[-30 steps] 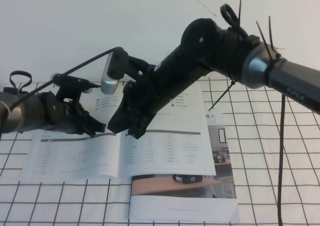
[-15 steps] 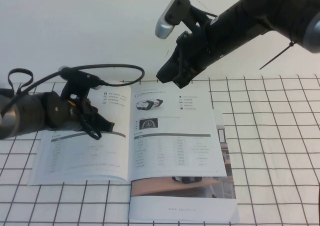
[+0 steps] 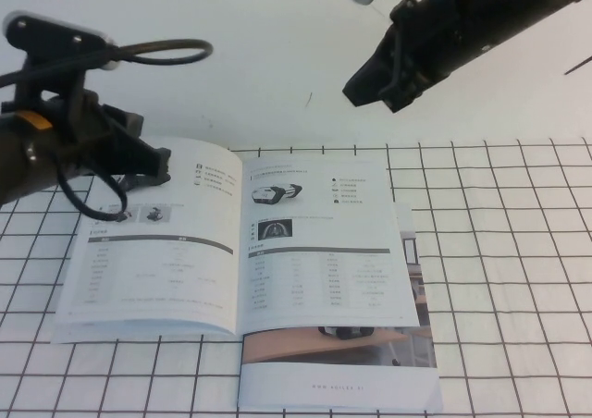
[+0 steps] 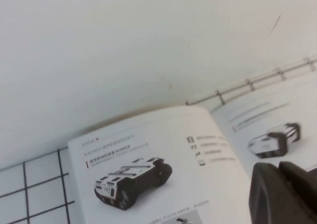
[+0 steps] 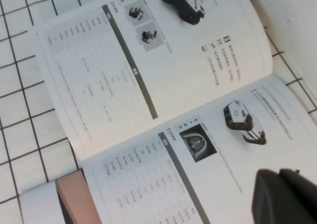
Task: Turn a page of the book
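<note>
The book [image 3: 305,270] lies open and flat on the gridded cloth, with no fingers on it. Its left-hand page [image 3: 157,270] shows two small black chassis photos, a grey bar and a spec table. The facing leaf carries a black-and-white vehicle. My left gripper [image 3: 148,166] hangs shut and empty above the page's far left corner. My right gripper [image 3: 375,92] is high over the far edge of the book, shut and empty. In the left wrist view the left gripper [image 4: 278,168] hovers over the page [image 4: 148,149]. In the right wrist view the right gripper [image 5: 280,174] is above the book [image 5: 148,110].
A second booklet [image 3: 342,362] with a wood-toned photo cover lies under the book's near right corner. The gridded cloth [image 3: 509,279] stretches out to the right. A white wall stands just behind the book.
The right arm has risen up and to the right, away from the book. The left gripper has lifted off the left page and moved up and left. The page now lies flat.
</note>
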Robot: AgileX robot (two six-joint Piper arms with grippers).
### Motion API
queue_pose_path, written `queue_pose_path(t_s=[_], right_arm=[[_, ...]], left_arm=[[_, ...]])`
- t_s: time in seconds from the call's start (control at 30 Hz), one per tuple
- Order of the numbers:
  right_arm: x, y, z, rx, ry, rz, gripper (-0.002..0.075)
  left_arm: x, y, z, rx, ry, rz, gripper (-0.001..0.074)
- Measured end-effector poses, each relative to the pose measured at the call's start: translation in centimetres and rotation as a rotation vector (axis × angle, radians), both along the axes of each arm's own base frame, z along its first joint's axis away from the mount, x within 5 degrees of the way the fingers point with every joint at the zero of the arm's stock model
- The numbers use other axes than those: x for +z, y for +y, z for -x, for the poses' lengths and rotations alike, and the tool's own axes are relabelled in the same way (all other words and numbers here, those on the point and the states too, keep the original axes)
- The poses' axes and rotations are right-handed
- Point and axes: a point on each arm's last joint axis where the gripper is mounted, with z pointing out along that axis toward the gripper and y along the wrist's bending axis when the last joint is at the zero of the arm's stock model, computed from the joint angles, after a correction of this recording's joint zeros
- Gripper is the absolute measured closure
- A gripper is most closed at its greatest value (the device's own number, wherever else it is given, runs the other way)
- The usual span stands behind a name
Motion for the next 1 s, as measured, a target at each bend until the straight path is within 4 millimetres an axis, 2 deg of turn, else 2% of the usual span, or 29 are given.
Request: queue_pose_path(t_s=[0.1,0.2,0.3,0.43,0.57,0.67,0.8,0.9,1.0], right_arm=[[1.4,-1.3,1.3,-0.030,-0.011,-0.009,0.0728],[2.2,-2.4,3.5,-0.057,-0.017,-0.013,0.0728],[3.1,-3.7,6.6,-0.098,-0.054,-0.031,0.0728],[3.4,-5.8,11.3,-0.182,-0.107,-0.066,0.0728],[2.9,-8.3,17.0,-0.243,-0.179,-0.100,0.0728],[1.7,-10.2,21.5,-0.281,-0.242,-0.129,0.0728],[0.5,-12.8,27.6,-0.343,-0.399,-0.218,0.0728],[-0.5,-14.4,31.0,-0.395,-0.510,-0.313,0.0728],[-1.9,-15.2,33.1,-0.411,-0.566,-0.362,0.0728]], left_arm=[[2.2,0.5,3.0,-0.009,-0.046,0.023,0.0738],[3.7,1.0,6.3,-0.028,-0.064,0.042,0.0738],[4.5,1.2,9.4,-0.064,-0.032,0.059,0.0738],[5.1,1.5,13.5,-0.133,0.048,0.061,0.0738],[5.9,2.0,18.1,-0.186,0.043,0.057,0.0738],[6.4,2.6,21.7,-0.205,0.010,0.074,0.0738],[6.0,3.3,25.7,-0.189,-0.008,0.151,0.0738],[4.8,3.6,27.8,-0.185,-0.012,0.177,0.0738],[3.6,3.8,28.5,-0.180,-0.019,0.188,0.0738]])
